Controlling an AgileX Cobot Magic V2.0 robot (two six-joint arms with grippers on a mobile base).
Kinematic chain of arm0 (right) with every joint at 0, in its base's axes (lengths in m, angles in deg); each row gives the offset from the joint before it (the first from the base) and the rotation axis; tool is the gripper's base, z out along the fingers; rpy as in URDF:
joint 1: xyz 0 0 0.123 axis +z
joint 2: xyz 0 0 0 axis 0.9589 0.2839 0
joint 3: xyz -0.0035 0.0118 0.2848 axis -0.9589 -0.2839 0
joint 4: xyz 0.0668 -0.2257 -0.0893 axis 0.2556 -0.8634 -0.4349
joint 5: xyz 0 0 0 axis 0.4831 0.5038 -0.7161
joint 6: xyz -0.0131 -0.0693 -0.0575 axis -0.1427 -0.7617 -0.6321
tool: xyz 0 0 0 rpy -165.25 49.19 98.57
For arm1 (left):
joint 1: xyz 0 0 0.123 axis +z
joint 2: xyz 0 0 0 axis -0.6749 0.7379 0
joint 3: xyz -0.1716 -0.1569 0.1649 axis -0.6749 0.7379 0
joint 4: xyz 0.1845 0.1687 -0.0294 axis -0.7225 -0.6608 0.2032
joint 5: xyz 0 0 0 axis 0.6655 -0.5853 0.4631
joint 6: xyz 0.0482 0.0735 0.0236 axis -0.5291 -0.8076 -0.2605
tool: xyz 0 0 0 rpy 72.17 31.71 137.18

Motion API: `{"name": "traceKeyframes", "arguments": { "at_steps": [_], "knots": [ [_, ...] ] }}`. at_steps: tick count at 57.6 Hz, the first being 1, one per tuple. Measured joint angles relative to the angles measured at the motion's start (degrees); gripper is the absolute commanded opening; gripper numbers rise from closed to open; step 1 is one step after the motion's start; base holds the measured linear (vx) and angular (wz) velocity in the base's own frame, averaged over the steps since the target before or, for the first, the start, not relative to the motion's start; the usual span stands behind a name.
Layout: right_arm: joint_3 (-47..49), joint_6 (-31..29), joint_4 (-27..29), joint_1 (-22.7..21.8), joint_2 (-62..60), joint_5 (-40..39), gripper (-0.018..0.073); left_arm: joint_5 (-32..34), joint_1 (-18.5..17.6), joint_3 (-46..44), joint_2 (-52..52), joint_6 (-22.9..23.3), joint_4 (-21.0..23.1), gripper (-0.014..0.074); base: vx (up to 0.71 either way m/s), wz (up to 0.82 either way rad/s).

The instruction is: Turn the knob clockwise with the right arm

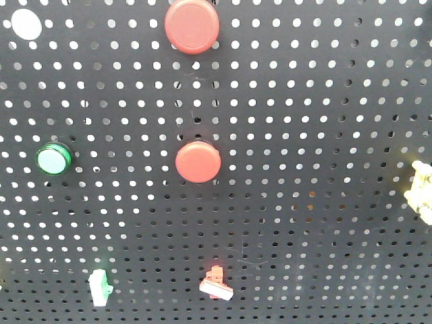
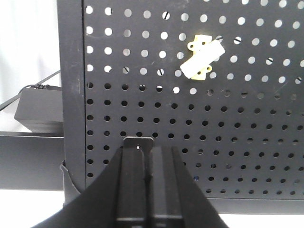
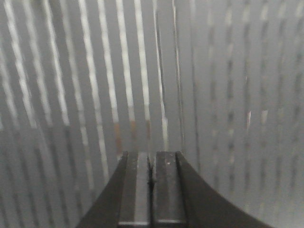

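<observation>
Left gripper [image 2: 148, 147] pressed shut on nothing, facing black pegboard [image 2: 142, 109]. Dark box [image 2: 38, 111] off to the left, on pale surface against white wall [image 2: 28, 42]. Across board: green lamp [image 1: 54, 158], upper red cap [image 1: 192, 25], lower red cap [image 1: 198, 162], cream knob [image 1: 422, 189] cut by far right edge. Right gripper [image 3: 151, 159] closed too, empty, before blurred grey streaks.

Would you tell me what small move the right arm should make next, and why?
Probably open the right gripper while easing toward the board: its jaws are shut, its view is only a blur of holes, and nothing to grasp shows there yet.
</observation>
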Motion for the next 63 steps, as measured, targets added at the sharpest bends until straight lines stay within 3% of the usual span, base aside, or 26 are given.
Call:
{"name": "traceKeyframes", "arguments": {
  "at_steps": [15, 21, 29, 41, 55, 63],
  "knots": [
    [34.52, -6.14, -6.21, 0.0, 18.17, 13.95, -0.0009, 0.0, 0.0, 0.0, 0.0, 0.0, 0.0, -0.0006, 0.0, 0.0],
    [49.37, -7.08, -6.69, 0.0, 29.09, 18.6, -0.0009, 0.0, 0.0, 0.0, 0.0, 0.0, 0.0, -0.0006, 0.0, 0.0],
    [62.34, -6.88, -4.98, 0.0, 37.92, 23.42, -0.0009, 0.0, 0.0, 0.0, 0.0, 0.0, 0.0, -0.0006, 0.0, 0.0],
    [69.79, -8.94, 1.47, 2.48, 43.33, 25.5, -0.0009, 0.0, 0.0, 0.0, 0.0, 0.0, 0.0, -0.0006, 0.0, 0.0],
    [70.45, -29.08, 7.97, 12.82, 47.6, 28.84, -0.0009, 0.0, 0.0, 0.0, 0.0, 0.0, 0.0, -0.0006, 0.0, 0.0],
    [70.45, -32.53, 8.34, 13.97, 47.93, 29.26, -0.0006, 0.0, 0.0, 0.0, 0.0, 0.0, 0.0, -0.0006, 0.0, 0.0]
  ]
}}
